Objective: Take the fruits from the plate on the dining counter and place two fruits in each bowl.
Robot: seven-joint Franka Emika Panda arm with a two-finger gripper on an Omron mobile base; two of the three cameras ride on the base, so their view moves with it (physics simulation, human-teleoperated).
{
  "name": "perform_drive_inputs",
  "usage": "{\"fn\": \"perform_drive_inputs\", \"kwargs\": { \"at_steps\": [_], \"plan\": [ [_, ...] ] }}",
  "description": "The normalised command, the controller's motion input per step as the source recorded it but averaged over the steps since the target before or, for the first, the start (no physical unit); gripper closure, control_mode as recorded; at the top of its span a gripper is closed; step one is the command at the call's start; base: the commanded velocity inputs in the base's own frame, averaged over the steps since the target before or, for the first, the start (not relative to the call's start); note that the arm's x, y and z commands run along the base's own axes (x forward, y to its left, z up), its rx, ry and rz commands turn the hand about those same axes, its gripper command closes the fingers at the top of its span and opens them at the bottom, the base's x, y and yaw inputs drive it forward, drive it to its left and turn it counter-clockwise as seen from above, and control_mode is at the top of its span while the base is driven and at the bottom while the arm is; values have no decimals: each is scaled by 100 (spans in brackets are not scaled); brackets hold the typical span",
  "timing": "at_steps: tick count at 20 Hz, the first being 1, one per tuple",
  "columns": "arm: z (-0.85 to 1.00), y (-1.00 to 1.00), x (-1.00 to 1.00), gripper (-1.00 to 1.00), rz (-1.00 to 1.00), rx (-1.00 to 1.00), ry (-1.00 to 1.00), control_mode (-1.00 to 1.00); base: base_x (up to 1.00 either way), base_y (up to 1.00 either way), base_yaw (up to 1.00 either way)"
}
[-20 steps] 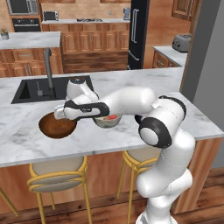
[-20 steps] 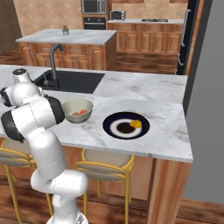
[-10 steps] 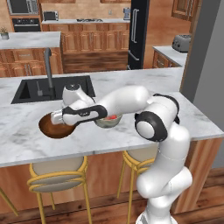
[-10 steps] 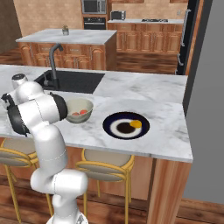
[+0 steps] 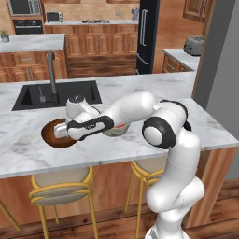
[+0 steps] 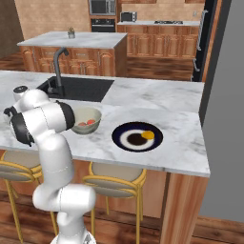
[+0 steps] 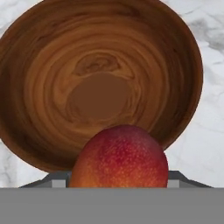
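Now the hand (image 5: 59, 132) grips a reddish fruit (image 7: 119, 156) between its jaws, hovering over the dark wooden bowl (image 7: 100, 78), whose hollow lies bare just beyond the fruit. Off to the hand's side on the marbled bench (image 6: 181, 138), the pale bowl (image 6: 88, 119) holds reddish fruit, and farther along the dark plate (image 6: 125, 131) carries an orange fruit (image 6: 148, 135).

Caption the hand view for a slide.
Gripper holds a reddish fruit above the empty wooden bowl on the marbled counter.
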Motion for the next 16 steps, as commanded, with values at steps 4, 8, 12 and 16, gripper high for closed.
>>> {"fn": "perform_drive_inputs", "kwargs": {
  "at_steps": [4, 8, 12, 16],
  "plan": [
    [0, 1, 0, -100, 0, 0, 0, -100, 0, 0, 0],
    [0, 1, 15, -100, 0, 0, -1, -100, 0, 0, 0],
    [0, 14, 54, -100, 0, 0, -6, -100, 0, 0, 0],
    [26, 24, 41, -100, 0, 0, -13, -100, 0, 0, 0]
  ]
}}
